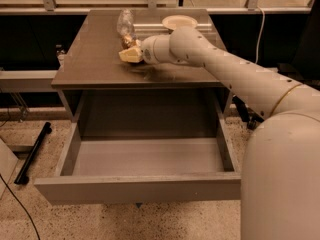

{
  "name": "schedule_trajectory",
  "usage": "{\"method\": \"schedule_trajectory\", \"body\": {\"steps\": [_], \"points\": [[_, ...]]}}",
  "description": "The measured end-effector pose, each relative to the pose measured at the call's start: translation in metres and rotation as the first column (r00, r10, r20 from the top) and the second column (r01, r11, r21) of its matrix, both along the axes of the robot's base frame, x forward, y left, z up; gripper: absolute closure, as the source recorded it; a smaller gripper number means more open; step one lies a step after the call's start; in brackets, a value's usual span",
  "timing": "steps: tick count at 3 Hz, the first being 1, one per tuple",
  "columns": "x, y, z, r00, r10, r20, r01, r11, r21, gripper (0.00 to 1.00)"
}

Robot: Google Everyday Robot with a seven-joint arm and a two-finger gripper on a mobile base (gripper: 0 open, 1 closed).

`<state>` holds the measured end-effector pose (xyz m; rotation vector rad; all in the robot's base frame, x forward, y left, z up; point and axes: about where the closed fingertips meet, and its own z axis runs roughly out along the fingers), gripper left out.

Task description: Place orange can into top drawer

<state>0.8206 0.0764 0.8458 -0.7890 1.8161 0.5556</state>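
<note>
Hand (129, 55): the pale cream end of the white jointed arm (225, 71) sits low over the flat brown worktop (87, 59), reaching in from the right. I cannot tell whether it is open, closed or gripping, so I record no confirmed grip.

Directly behind the hand, touching it or very nearly so, is the small cylindrical orange can with a mottled brown-orange label (129, 39). It is on the worktop, not in the drawer. I judge the hand is held low and level with the can's side so as to take it across the body.

Orientation: the can is partly masked by the hand in front and crowded by the clear plastic bottle (125, 20) just behind it. It reads as upright with its long axis vertical, but I will not certify that. I cannot make out which end faces up.

The shallow white bowl (179, 21) sits to the right of the bottle, apart from the can and just behind the arm.

The wide, shallow grey top drawer (137, 188) stands pulled out below the worktop's front edge, its floor exposed from above — placed so, I judge, to let the can be lowered straight in. The transfer is not yet done.
</note>
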Motion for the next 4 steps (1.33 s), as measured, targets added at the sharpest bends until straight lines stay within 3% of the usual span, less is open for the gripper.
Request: {"method": "schedule_trajectory", "body": {"steps": [1,2,3,4], "points": [[-0.013,-0.009,0.016,0.9993,0.003,0.037,-0.003,1.000,-0.008,0.84],[-0.043,-0.019,0.029,0.9967,0.042,0.069,-0.041,0.999,-0.008,1.00],[-0.092,-0.027,0.017,0.9902,0.126,0.061,-0.126,0.992,0.007,1.00],[-0.161,-0.039,0.012,0.9767,0.208,0.053,-0.210,0.977,0.035,1.00]]}}
